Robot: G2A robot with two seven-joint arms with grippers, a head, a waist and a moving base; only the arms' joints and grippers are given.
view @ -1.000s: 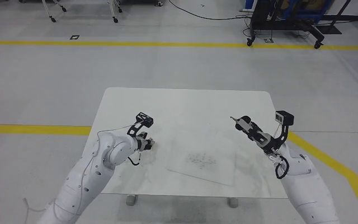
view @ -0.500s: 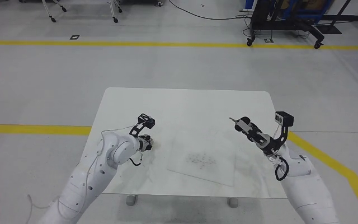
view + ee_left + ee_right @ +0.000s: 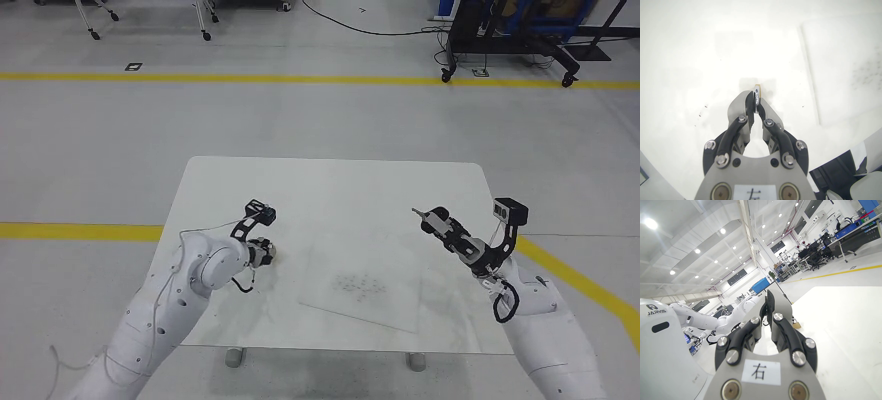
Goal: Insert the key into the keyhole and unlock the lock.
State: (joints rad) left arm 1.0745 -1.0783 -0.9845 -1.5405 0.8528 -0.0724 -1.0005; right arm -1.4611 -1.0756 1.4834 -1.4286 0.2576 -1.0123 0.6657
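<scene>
I am clamping my left fingers [image 3: 749,106] on the small brass padlock [image 3: 797,325] by its silver steel shackle [image 3: 756,98], and the lock is sitting low on the left side of the white table [image 3: 330,190]. My right fingers [image 3: 770,303] are pressing together above the table's right side, well apart from the lock, pinching what I am taking for the thin metal key [image 3: 414,211]. The lock is probably dense, rigid and slick, so held by the shackle its body is likely swinging. The key is light and best pinched flat across its bow.

table [image 3: 330,185] middle — flat sheet [image 3: 362,288], low | left side — lock [image 3: 797,325] obstructs
</scene>
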